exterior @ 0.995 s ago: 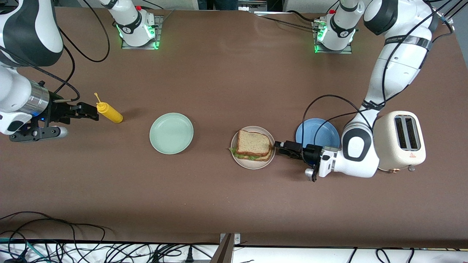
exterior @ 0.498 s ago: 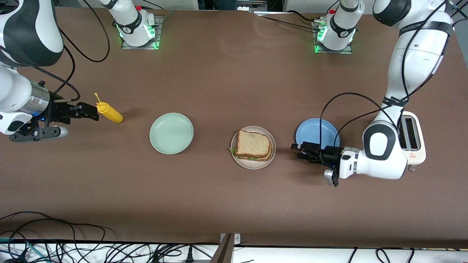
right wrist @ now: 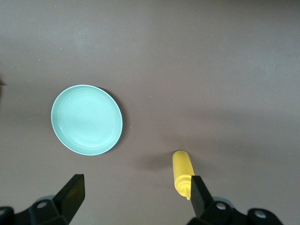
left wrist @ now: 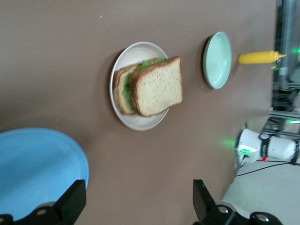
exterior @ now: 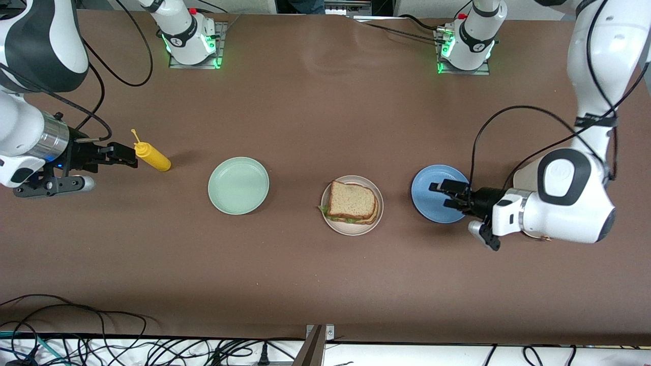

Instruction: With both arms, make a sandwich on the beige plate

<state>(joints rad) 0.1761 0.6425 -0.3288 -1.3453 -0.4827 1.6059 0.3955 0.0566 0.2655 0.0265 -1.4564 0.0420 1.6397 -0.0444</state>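
Note:
The sandwich [exterior: 353,201], two tan bread slices with green lettuce between them, lies on the beige plate [exterior: 351,231] in the middle of the table. In the left wrist view the sandwich [left wrist: 157,86] sits on that plate [left wrist: 136,123], well away from the fingers. My left gripper [exterior: 439,195] hangs open and empty over the blue plate [exterior: 430,206], beside the beige plate. My right gripper [exterior: 127,157] waits open at the right arm's end of the table. Its fingers are high above a yellow mustard bottle [exterior: 151,156].
A mint green plate [exterior: 238,185] lies between the mustard bottle and the beige plate. The cream toaster [exterior: 523,179] stands at the left arm's end, mostly hidden under the left arm. The right wrist view shows the mint plate [right wrist: 86,119] and the bottle [right wrist: 183,171].
My left gripper has drawn back from the sandwich toward the left arm's end, and now hangs over the blue plate. The right arm has not moved.

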